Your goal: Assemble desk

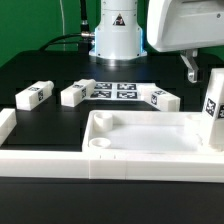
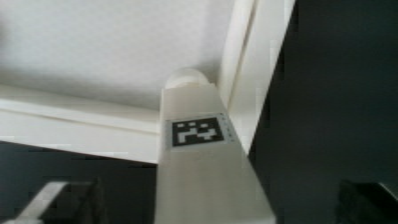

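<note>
The white desk top [image 1: 140, 128], a tray with rounded recesses, lies at the front of the black table. One white leg [image 1: 212, 106] stands upright at its end on the exterior view's right. My gripper [image 1: 203, 66] hangs just above this leg, with one grey finger [image 1: 188, 66] showing. In the wrist view the tagged leg [image 2: 199, 150] rises between the two fingers [image 2: 61, 203], and my gripper [image 2: 217, 205] is open with a gap on both sides. Three more legs [image 1: 33, 95], [image 1: 77, 93], [image 1: 163, 98] lie loose behind the desk top.
The marker board [image 1: 115, 90] lies flat between the loose legs, in front of the robot's base [image 1: 115, 40]. A long white border rail [image 1: 18, 150] runs along the exterior view's left and the front of the desk top.
</note>
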